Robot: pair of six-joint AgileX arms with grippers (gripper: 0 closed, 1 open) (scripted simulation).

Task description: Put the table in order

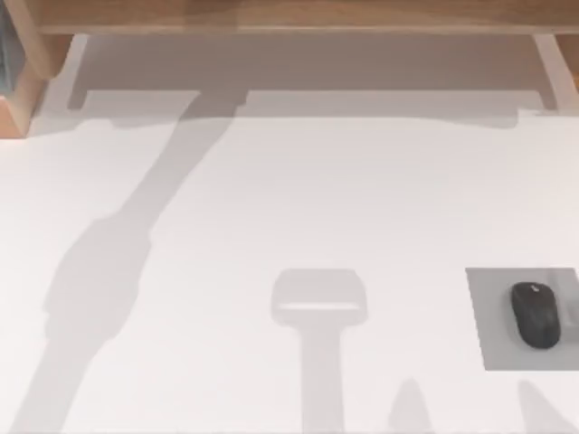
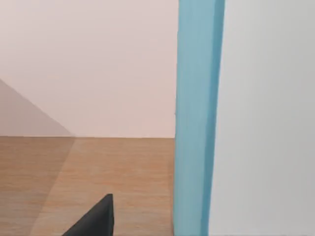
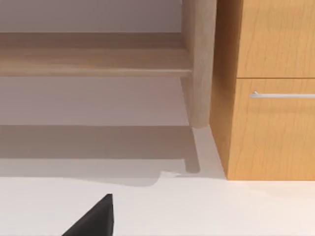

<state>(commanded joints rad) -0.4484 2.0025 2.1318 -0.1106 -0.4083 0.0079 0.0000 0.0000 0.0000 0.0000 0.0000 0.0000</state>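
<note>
Fingers on both arms: state cannot be told. Table (image 1: 271, 199) spans the top view; black mouse (image 1: 536, 314) lies on grey mat (image 1: 498, 344) at its right, wooden shelf (image 1: 271, 14) along far edge.

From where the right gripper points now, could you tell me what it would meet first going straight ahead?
Probably the wooden shelf frame or the drawer unit beside it, across bare table; depth is unclear.

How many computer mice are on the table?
1. The black mouse lies on the grey mat, near the right edge of the white table. Another could be hidden beyond the picture edges.
</note>
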